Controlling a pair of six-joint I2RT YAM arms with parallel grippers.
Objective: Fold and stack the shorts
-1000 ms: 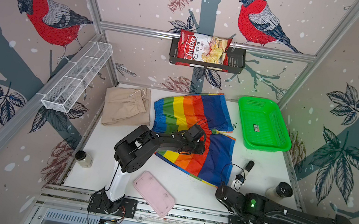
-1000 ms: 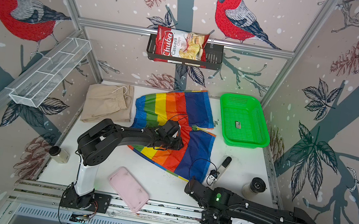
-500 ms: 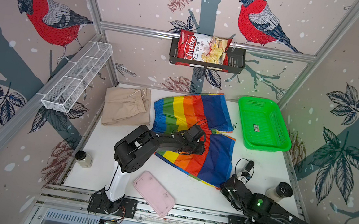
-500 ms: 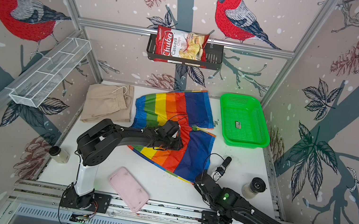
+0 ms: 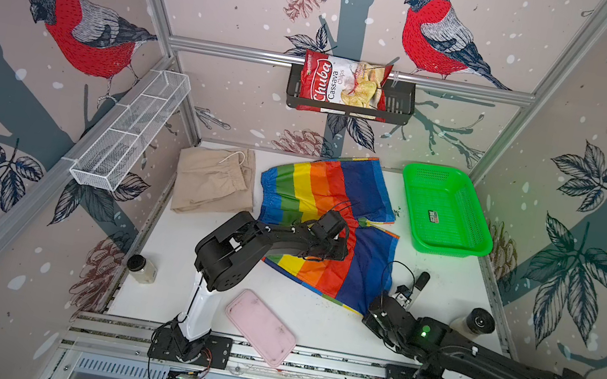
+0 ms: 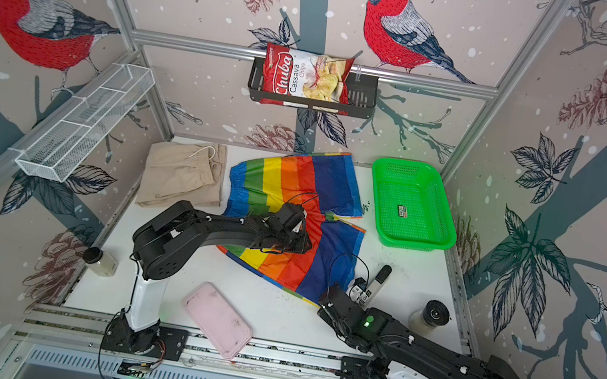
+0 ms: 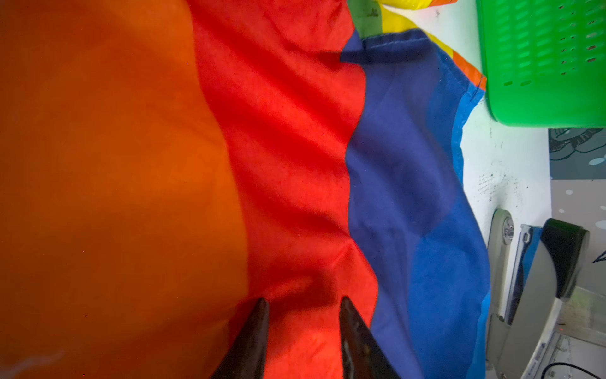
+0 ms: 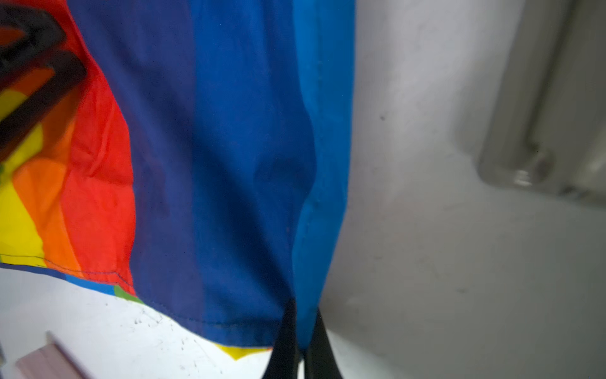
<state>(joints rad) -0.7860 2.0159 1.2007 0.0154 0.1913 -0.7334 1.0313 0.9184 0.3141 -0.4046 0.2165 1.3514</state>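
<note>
The striped shorts lie spread flat mid-table in both top views. The beige shorts lie folded at the back left. My left gripper is down on the striped pair's middle. Its jaws stand apart, with the fingertips resting on the red stripe. My right gripper is at the near right corner of the striped shorts, shut on the blue hem.
A green mesh basket stands at the back right. A pink tray lies at the front edge. A stapler and a jar sit by the right arm, another jar at the left.
My right gripper has closed on the blue hem corner after shifting slightly at the shorts' near edge. The left arm has stayed where it was.
</note>
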